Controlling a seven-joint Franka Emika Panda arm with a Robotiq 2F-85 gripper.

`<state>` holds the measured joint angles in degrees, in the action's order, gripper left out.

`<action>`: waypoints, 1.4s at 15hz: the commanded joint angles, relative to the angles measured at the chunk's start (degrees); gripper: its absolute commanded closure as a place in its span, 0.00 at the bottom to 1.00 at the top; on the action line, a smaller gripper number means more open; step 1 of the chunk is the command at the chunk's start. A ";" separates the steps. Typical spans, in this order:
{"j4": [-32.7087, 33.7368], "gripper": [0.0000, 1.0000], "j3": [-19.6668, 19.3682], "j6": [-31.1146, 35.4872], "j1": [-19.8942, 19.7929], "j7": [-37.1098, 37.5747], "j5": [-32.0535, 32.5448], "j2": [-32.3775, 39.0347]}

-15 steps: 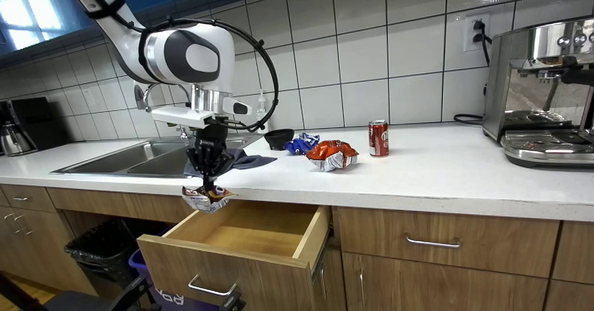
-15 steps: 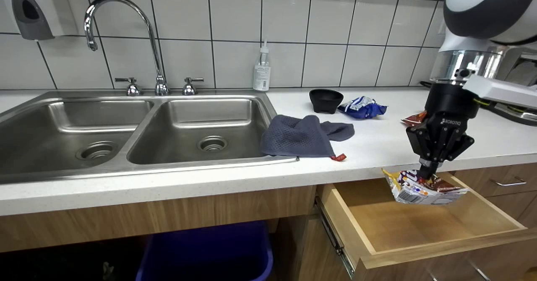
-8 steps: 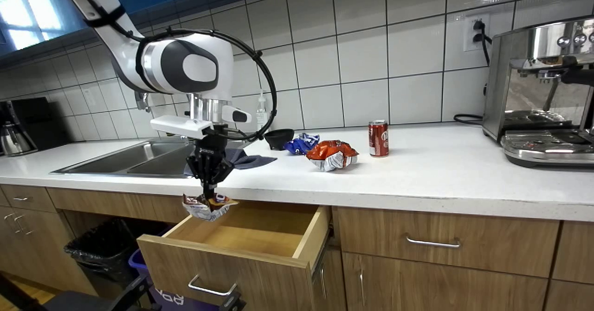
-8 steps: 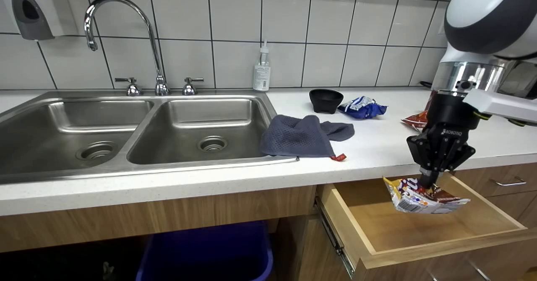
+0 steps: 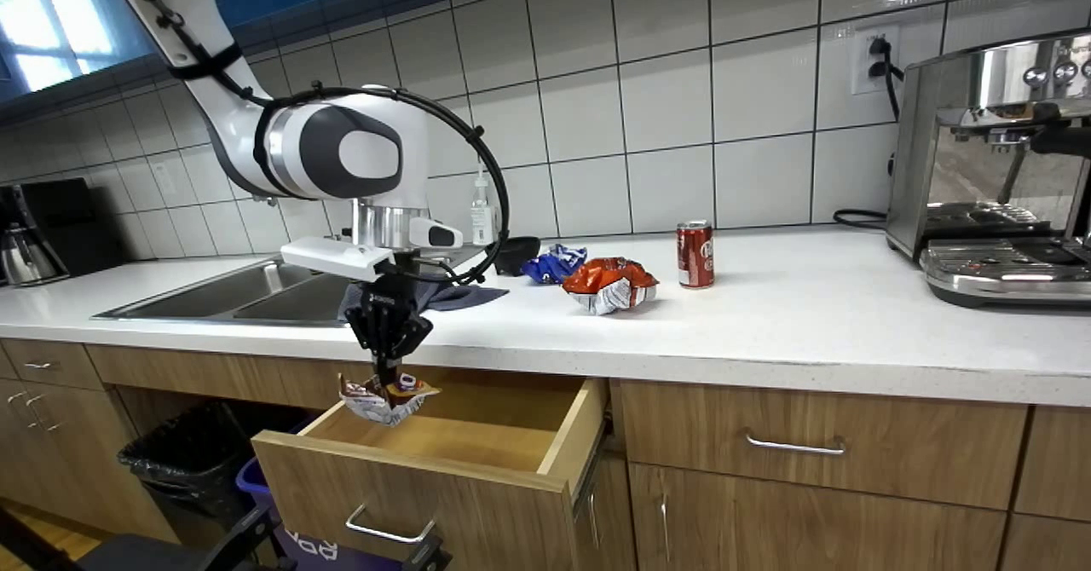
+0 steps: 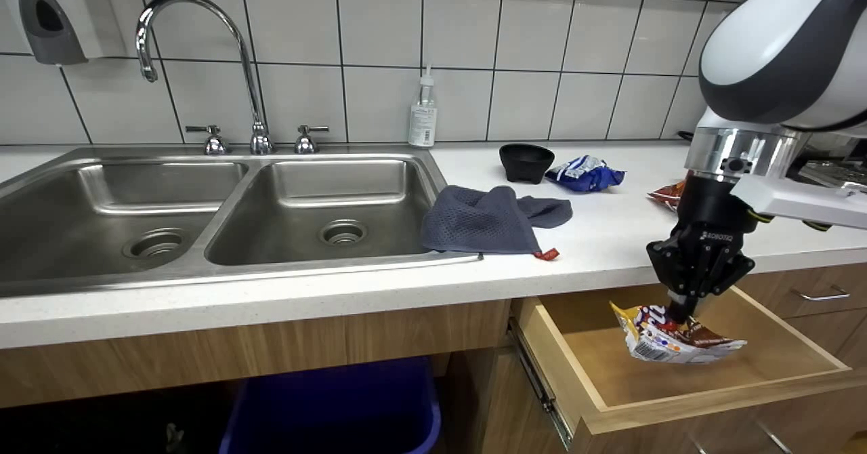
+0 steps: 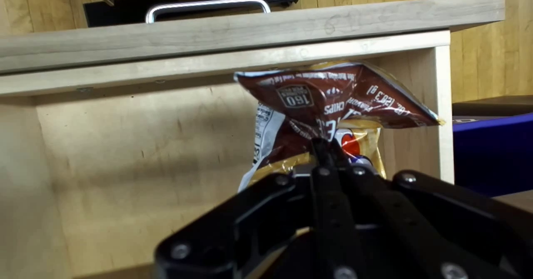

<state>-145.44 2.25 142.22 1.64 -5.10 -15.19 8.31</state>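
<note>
My gripper (image 5: 388,375) is shut on a crumpled brown and yellow chip bag (image 5: 375,406) and points down. In an exterior view the gripper (image 6: 681,310) pinches the bag (image 6: 677,347) near its middle, with the silver-white underside hanging below. In the wrist view the fingertips (image 7: 327,145) meet on the bag (image 7: 304,93), and its ends spread out either side. The bag hangs at the opening of a pulled-out wooden drawer (image 5: 494,511), near its bin-side wall. I cannot tell whether it is below the rim. The drawer floor (image 7: 137,158) looks bare where it shows.
On the white counter are a red can (image 5: 695,256), an orange bag (image 5: 607,279), a blue bag (image 6: 588,175), a black bowl (image 6: 526,164) and a grey cloth (image 6: 481,223) beside the sink (image 6: 342,254). A blue bin (image 6: 332,406) stands below. An espresso machine (image 5: 980,153) is at one end.
My gripper has moved down with the chip bag, bringing it from above the drawer to lower at its opening, with slight sideways drift. The drawer and counter items have not moved.
</note>
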 commanded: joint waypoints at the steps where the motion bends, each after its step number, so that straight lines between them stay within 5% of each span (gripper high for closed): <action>1: 0.48 1.00 0.91 1.86 -0.12 0.39 -0.43 1.49; 3: 0.53 1.00 1.01 2.28 -0.17 0.50 -0.17 1.89; 4: 0.54 0.74 1.02 2.29 -0.16 0.62 0.05 1.87; 6: 0.48 0.66 1.02 1.72 -0.21 0.47 0.31 1.29; 15: 0.19 0.01 0.50 -4.11 -0.97 -2.06 0.51 -3.93; 21: 2.20 0.00 -1.16 -8.68 -1.59 -4.75 1.38 -6.66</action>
<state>-144.63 1.82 137.59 1.22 -7.40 -14.90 3.84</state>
